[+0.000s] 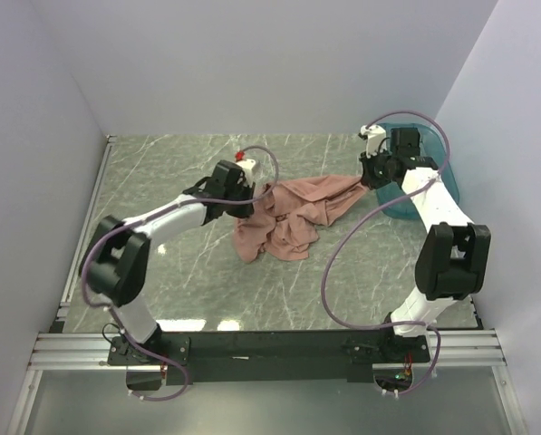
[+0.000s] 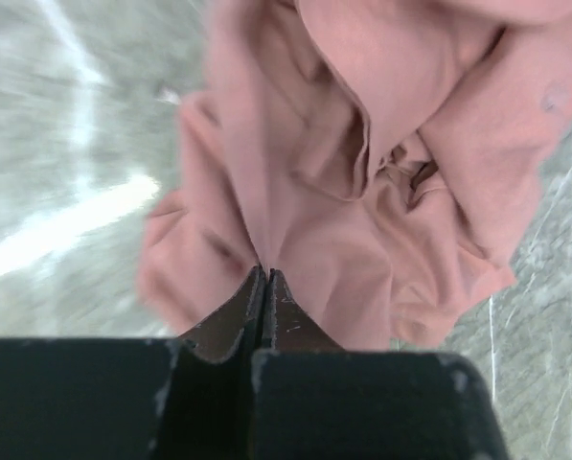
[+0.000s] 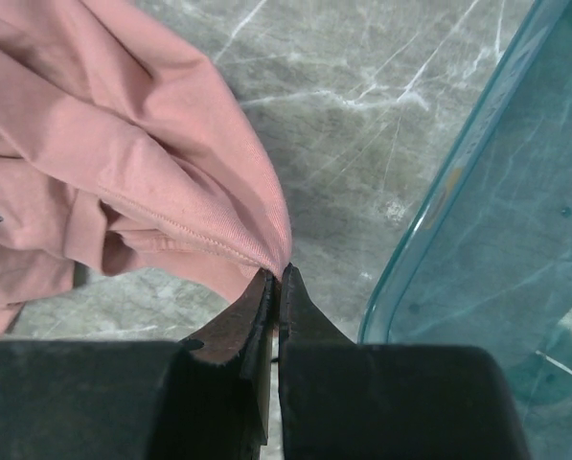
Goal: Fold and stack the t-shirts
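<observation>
— How far along is the folding?

— Barely begun, I'd say. The dusty salmon-pink cloth t-shirt (image 1: 288, 217) lies in a crumpled heap mid-way across the grey-green marbled tabletop (image 1: 161, 163). It isn't spread flat, there's no fold in it, and I see no stack anywhere.

— Are the claws on it?

— Both. The left gripper (image 2: 266, 276) is pressed together on a ridge of cloth at the heap's left side. The right gripper (image 3: 278, 275) pinches a hemmed edge, drawn out toward the translucent teal plastic bin (image 3: 477, 240).

— So what's left?

— Nearly everything, I reckon: flattening, folding, stacking. Only one shirt shows.
</observation>
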`<state>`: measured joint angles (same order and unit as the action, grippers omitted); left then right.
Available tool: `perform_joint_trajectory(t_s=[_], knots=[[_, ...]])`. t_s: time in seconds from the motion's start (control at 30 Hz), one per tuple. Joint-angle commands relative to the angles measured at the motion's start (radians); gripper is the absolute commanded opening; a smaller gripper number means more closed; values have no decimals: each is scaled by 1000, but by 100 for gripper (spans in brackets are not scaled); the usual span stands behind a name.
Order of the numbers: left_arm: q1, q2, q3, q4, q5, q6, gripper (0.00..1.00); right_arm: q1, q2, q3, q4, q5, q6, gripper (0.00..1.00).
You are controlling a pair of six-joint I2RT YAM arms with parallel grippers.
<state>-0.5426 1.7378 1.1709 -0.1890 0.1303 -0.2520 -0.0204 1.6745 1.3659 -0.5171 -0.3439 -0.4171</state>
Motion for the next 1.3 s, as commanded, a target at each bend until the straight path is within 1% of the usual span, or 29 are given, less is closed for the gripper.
perform_joint_trajectory(t_s=[0.0, 0.03, 0.07, 0.1, 0.2, 0.4, 0.6, 0.63, 0.77, 0.87, 0.97, 1.03, 1.2, 1.27], knots=[[-2, -197, -13, 26, -127, 25, 0, -6, -96, 33, -18, -26, -26, 0], [0, -268, -33, 34, -161, 23, 0, -7, -107, 44, -30, -32, -31, 0], [0, -303, -45, 40, -208, 22, 0, -7, -128, 50, -38, -46, -31, 0], [1, -373, -57, 51, -221, 23, 0, -7, -139, 56, -44, -55, -31, 0], [1, -461, -86, 66, -265, 28, 0, -7, -185, 93, -78, -89, -34, 0], [1, -670, -93, 26, -325, 57, 0, -7, -285, 206, -176, -135, -63, 0], [1, -845, -53, 16, -351, 88, 0, -7, -392, 364, -233, -158, -80, 0], [1, -892, -48, 28, -350, 89, 1, -7, -419, 378, -235, -168, -78, 0], [1, -987, -25, 72, -333, 111, 0, -7, -498, 438, -216, -187, -68, 0], [1, -1092, -7, 131, -317, 123, 1, -6, -562, 470, -181, -195, -42, 0], [1, -1124, 48, 135, -288, 138, 1, -7, -613, 512, -147, -190, -26, 0], [1, -1132, 107, 120, -268, 151, 1, -6, -630, 573, -144, -182, -20, 0], [1, -1121, 238, 102, -172, 160, 1, -7, -651, 712, -141, -170, 4, 0], [1, -1120, 266, 100, -146, 155, 1, -7, -665, 743, -139, -167, 21, 0]])
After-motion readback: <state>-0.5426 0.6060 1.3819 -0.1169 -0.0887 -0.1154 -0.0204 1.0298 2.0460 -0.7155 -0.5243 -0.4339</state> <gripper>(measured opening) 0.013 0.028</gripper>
